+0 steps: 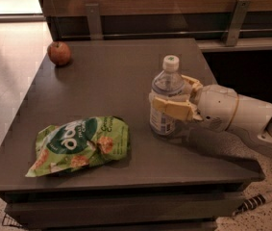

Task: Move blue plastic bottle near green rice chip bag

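Smooth plastic gripper (168, 93) clasps the clear blue plastic bottle (161, 121) over the matt table (111, 81).

colours, quick: small clear plastic water bottle (168, 83) w/ white screw cap, pale bluish-white printed label. cream two-finger gripper (168, 100) clamped round it, right side of the dark grey-brown tabletop (126, 66); white arm (231, 112) behind. light green snack bag (80, 143): dark green patch, big white letters, orange chip pics. small red apple (58, 53).
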